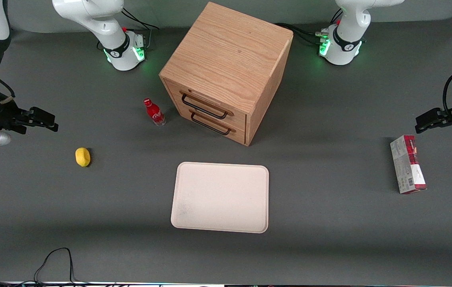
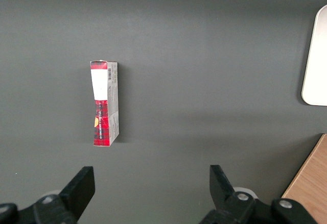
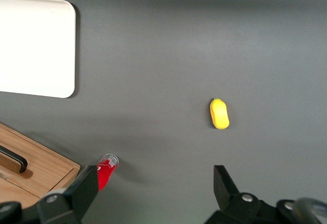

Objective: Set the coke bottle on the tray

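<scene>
The coke bottle [image 1: 154,113], small and red with a red cap and clear base, stands upright on the grey table beside the wooden drawer cabinet [image 1: 226,71]. It also shows in the right wrist view [image 3: 106,170], partly hidden by one finger. The cream-pink tray [image 1: 220,197] lies flat, nearer the front camera than the cabinet; its corner shows in the right wrist view [image 3: 36,45]. My right gripper [image 1: 48,120] is open and empty, held above the table at the working arm's end, apart from the bottle. In the right wrist view the gripper [image 3: 156,191] has its fingers wide apart.
A yellow lemon [image 1: 83,156] lies on the table between the gripper and the tray, also in the right wrist view [image 3: 219,114]. A red-and-grey carton box [image 1: 407,164] lies toward the parked arm's end. The cabinet has two drawers with black handles [image 1: 205,108].
</scene>
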### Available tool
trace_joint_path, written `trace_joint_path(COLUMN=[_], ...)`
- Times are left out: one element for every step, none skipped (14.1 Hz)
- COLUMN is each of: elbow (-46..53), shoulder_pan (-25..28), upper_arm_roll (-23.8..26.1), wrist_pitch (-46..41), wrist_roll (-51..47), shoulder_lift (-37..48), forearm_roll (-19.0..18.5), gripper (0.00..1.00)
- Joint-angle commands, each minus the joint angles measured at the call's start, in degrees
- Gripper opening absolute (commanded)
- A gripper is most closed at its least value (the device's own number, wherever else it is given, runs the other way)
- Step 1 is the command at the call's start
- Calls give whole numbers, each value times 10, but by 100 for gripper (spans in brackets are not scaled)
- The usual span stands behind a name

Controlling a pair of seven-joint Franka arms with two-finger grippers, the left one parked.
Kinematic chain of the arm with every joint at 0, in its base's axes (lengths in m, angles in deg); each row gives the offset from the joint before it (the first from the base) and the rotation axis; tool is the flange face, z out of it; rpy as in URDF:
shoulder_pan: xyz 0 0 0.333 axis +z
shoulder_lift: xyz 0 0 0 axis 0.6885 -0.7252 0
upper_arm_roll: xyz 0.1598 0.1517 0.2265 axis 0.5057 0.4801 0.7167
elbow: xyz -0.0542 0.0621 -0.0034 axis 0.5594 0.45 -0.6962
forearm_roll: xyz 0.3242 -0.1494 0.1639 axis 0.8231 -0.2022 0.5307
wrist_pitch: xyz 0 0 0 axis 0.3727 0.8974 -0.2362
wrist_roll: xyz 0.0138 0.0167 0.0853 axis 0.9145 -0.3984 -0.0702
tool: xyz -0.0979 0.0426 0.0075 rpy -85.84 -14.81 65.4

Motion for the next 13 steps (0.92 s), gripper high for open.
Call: trace_joint_path(elbow=[19,19,20,20,21,24,29,30,33,34,36,38,44], shoulder_pan=[11,11,12,14,14,13,13,13,12,12,12,13,14], upper_arm_roll=[-12,-12,-12,-12,-11,-11,-11,-11,-12,-11,-11,-9,-8], wrist_pitch=[-39,-40,-40,-40,-40,-40,-40,-40,-40,-40,-40,-41,-43], wrist_roll=[-1,0,1,1,0,-3,-2,-2,-3,-6,-7,-9,-11], shoulder_lift=[-6,-7,-7,-6,-6,-8,-8,-9,-13,-13,-16,-21,-24], forearm_roll=[-3,-3,-3,-3,-3,-1,1,1,1,1,1,1,9], gripper=[100,100,100,100,100,100,100,100,100,100,100,100,100])
